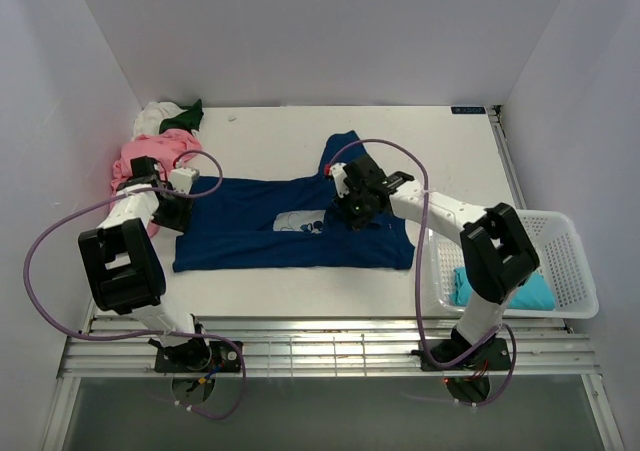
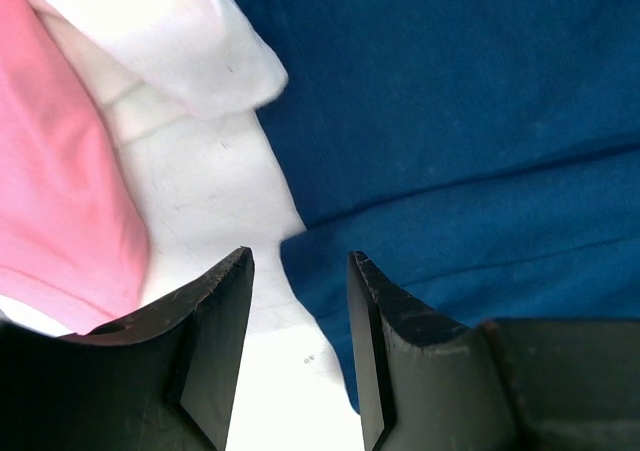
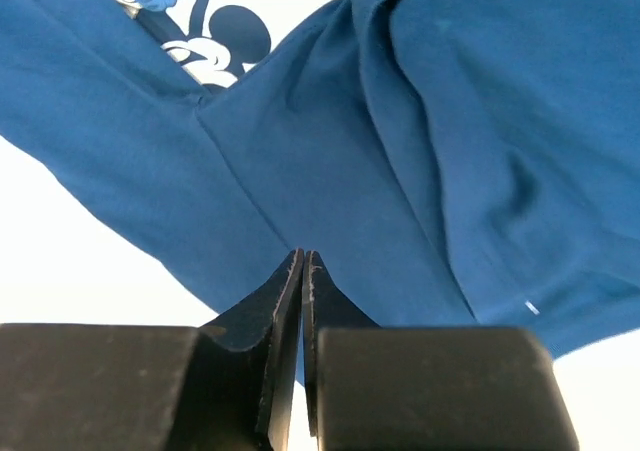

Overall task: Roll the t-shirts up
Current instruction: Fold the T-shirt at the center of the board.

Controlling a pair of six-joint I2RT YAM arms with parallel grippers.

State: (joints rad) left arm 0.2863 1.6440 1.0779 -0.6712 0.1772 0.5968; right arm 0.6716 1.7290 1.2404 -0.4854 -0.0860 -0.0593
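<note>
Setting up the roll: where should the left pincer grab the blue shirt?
Its left edge, from the left and low: the shirt lies flat, and that edge sits just ahead of the open left pincer.

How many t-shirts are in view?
5: dark blue spread mid-table; pink, white, dark green piled far left; teal in the basket. Others may hide underneath.

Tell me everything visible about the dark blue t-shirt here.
The dark blue t-shirt is soft cloth with a pale cartoon print, spread mostly flat across the table, one sleeve bunched up toward the back. The right gripper is shut, hovering empty above the cloth near the print; the open left gripper hovers at its left edge.
</note>
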